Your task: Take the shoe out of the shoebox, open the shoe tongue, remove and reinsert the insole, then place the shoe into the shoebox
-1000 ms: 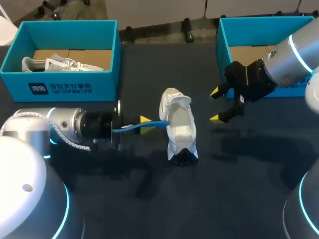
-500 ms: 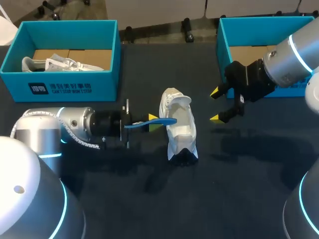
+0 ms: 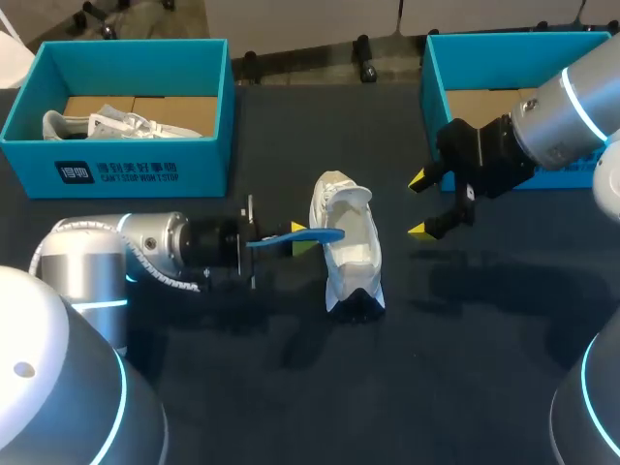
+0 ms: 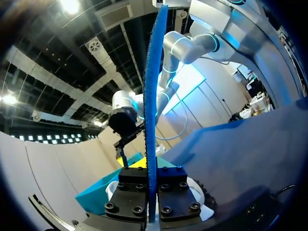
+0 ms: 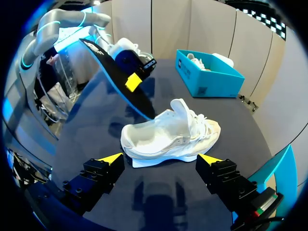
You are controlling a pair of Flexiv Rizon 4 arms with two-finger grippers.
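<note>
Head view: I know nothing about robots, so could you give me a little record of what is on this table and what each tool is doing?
Shoe: white sneaker, on the black table between both tools
Insole: blue insole, its tip at the sneaker's opening
Left tool: shut on the blue insole
Right tool: open, empty, beside the sneaker
Left shoebox: teal, second white shoe inside
Right shoebox: teal, cardboard floor showing

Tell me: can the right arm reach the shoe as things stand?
Probably yes: the right pincer is open, the shoe lies ahead with bare table between; the left pincer holds the insole at the far side.
</note>
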